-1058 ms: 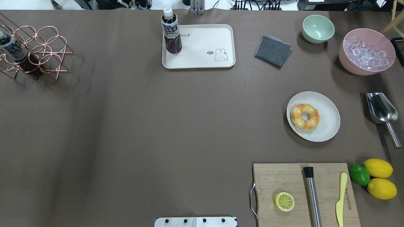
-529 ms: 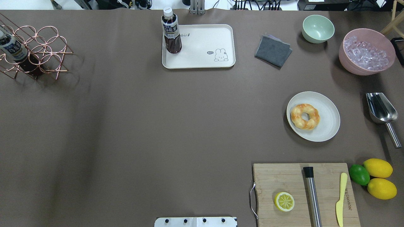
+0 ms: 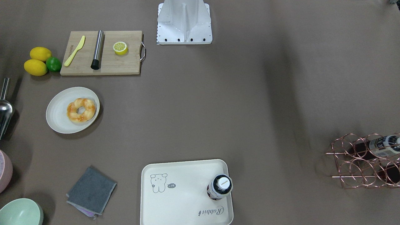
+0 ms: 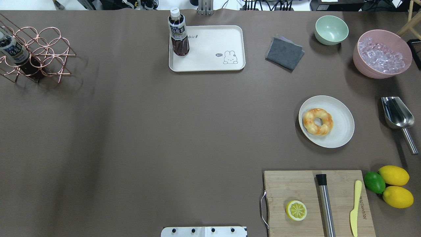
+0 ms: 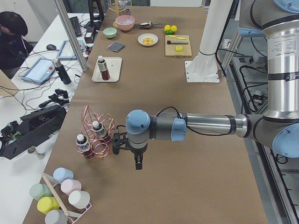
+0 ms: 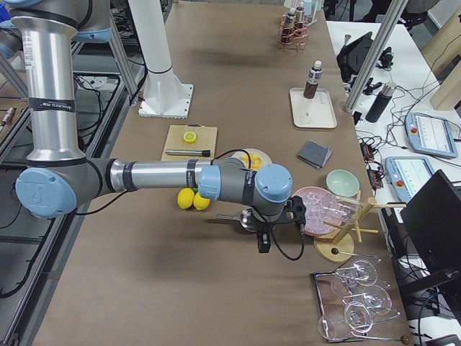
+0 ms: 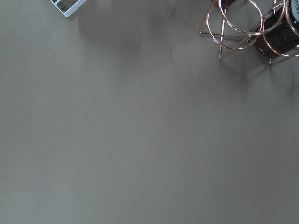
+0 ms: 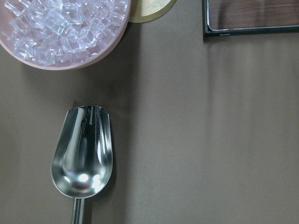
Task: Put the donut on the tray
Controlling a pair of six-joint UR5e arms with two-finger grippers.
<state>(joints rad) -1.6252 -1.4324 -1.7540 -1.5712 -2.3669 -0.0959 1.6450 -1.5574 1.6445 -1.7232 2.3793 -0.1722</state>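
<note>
The golden, orange-glazed donut (image 4: 317, 121) lies on the left part of a round off-white plate (image 4: 342, 131) at the table's right; it also shows in the front view (image 3: 81, 109). The cream tray (image 4: 210, 46) with a grey drawing lies at the far middle edge, seen too in the front view (image 3: 184, 190). A dark drink bottle (image 4: 178, 33) stands on the tray's left end. My left gripper (image 5: 138, 163) hangs beside the copper rack, far from both. My right gripper (image 6: 264, 244) hangs over the scoop. I cannot tell whether either is open or shut.
A wooden cutting board (image 4: 296, 187) holds a halved lemon (image 4: 296, 210), a steel muddler and a yellow knife. Lemons and a lime (image 4: 374, 182) lie right of it. A steel scoop (image 4: 396, 113), pink ice bowl (image 4: 381, 57), green bowl (image 4: 331, 30), grey cloth (image 4: 284, 53) and copper bottle rack (image 4: 36, 54) are also here.
</note>
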